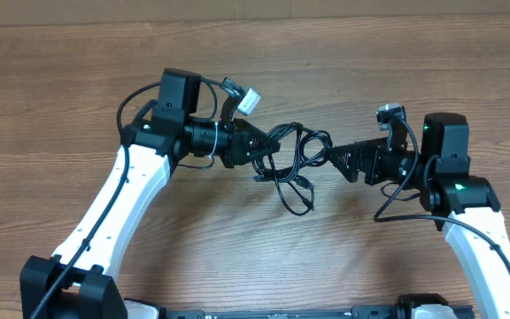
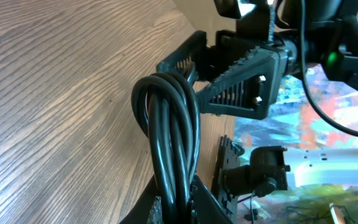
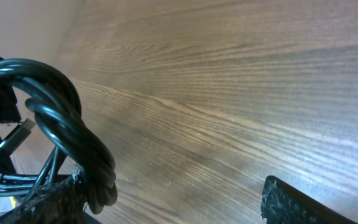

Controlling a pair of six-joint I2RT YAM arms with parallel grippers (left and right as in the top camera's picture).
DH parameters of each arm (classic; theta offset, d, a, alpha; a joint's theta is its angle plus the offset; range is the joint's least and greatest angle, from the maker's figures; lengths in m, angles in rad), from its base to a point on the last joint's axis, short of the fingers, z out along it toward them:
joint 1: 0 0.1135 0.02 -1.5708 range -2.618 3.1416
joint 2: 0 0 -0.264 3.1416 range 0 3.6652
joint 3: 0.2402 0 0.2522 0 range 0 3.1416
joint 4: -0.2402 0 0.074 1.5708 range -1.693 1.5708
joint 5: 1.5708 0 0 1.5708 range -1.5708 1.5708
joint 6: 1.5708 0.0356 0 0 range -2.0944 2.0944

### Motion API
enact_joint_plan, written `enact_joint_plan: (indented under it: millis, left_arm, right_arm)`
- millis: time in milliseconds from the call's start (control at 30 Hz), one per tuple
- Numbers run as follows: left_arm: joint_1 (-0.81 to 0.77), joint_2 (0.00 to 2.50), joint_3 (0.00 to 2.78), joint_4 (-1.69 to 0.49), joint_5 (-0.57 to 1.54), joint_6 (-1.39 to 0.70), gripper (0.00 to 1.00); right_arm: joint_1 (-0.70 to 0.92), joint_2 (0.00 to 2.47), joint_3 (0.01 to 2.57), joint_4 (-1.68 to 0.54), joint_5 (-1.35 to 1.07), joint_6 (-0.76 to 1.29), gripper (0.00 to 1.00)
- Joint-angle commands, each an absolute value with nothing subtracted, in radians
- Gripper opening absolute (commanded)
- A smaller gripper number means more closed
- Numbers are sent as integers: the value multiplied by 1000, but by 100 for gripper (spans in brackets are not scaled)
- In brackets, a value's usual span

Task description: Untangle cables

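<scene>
The left fingers (image 1: pixel 257 142) are pinched tight on the cables (image 1: pixel 292 164), at nine o'clock of the tangle. The knot's mid-tabletop (image 1: pixel 370 62), one loop trailing toward six. At three o'clock the right fingers (image 1: pixel 348 161) are spread wide, a loop against one.

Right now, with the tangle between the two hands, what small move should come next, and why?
Probably ease the right hand onto a loose loop and close. It stands open, the cables only draped against one finger, while the left hand is shut on the bundle; pulling apart needs two grips.
</scene>
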State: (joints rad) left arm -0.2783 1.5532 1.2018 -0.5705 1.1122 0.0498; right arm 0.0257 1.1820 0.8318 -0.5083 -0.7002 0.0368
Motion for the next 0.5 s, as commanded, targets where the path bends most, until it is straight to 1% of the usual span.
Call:
enact_joint_plan:
  millis: [0,100,233,467]
  left_arm:
    - [-259,1550,1205,-573,1198,76,4]
    - [-216,1550,1205,-573,1203,26,4]
    - [-174,1550,1205,-572,1254,22,4]
    - [-171,1550,1205,-572,1264,19,4]
  right_arm:
    - [21,1171,859,-490,-662,9,90]
    - [21,1171,859,-487,-619,10,90]
    - [21,1171,859,-481,-596,10,91]
    - [21,1171,859,-459,-572,10,92]
